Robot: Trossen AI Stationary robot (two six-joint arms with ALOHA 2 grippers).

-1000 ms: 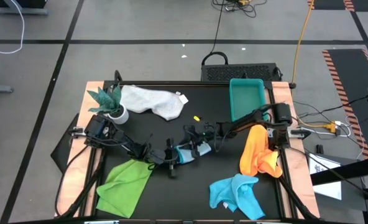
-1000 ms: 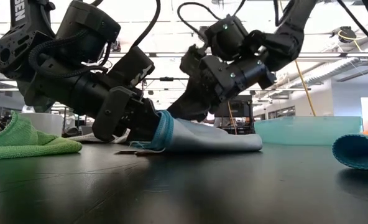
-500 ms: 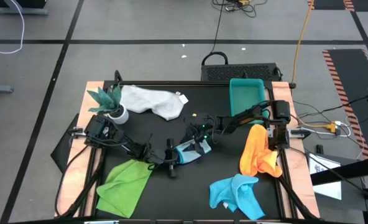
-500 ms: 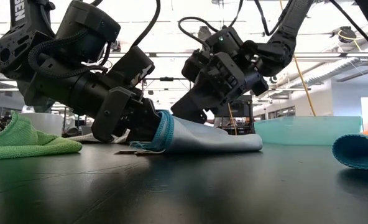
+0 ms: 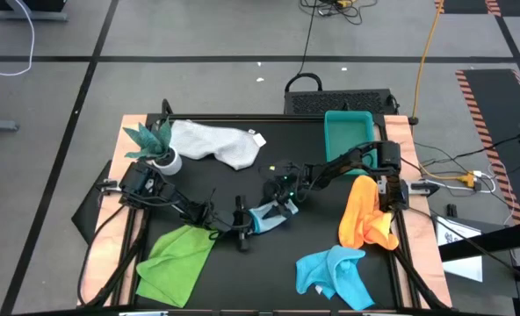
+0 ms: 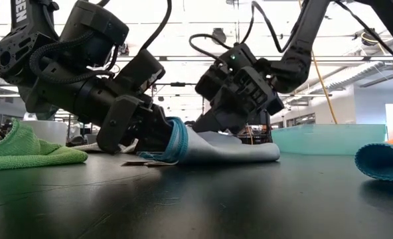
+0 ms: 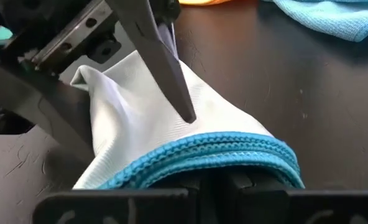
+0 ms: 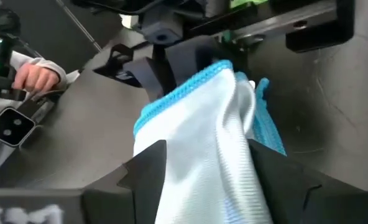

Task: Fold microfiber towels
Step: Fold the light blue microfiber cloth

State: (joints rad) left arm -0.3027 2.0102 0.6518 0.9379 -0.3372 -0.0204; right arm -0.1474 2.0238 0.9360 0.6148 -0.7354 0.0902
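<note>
At table centre, high view: the pale blue microfiber towel (image 5: 267,217) lies bunched on the black table top (image 5: 242,189), mostly covered by the left gripper (image 5: 245,224) at one end and the right gripper (image 5: 285,204) at the other; finger positions are too small to make out here.
Other cloths, high view: the white-grey towel (image 5: 214,142) lies at the far side beside the small green plant in a white pot (image 5: 157,146); the lime green towel (image 5: 176,261) is near-left; the bright turquoise-blue towel (image 5: 334,274) is near-right; the orange towel (image 5: 366,215) is partly under the right arm, below the teal plastic tray (image 5: 349,137).
Low view: the left gripper (image 6: 158,136) grips the towel's (image 6: 213,147) blue-stitched edge; the right gripper's (image 6: 206,124) tips are hidden behind the cloth.
Left wrist view: its fingers are closed on the stitched hem (image 7: 209,152); a finger of the other gripper (image 7: 165,59) presses into the fabric.
Right wrist view: both dark fingers (image 8: 147,165) sit spread with the towel (image 8: 202,149) filling the space between; a person's hand (image 8: 36,76) shows beyond the table, cut off at the frame edge.
</note>
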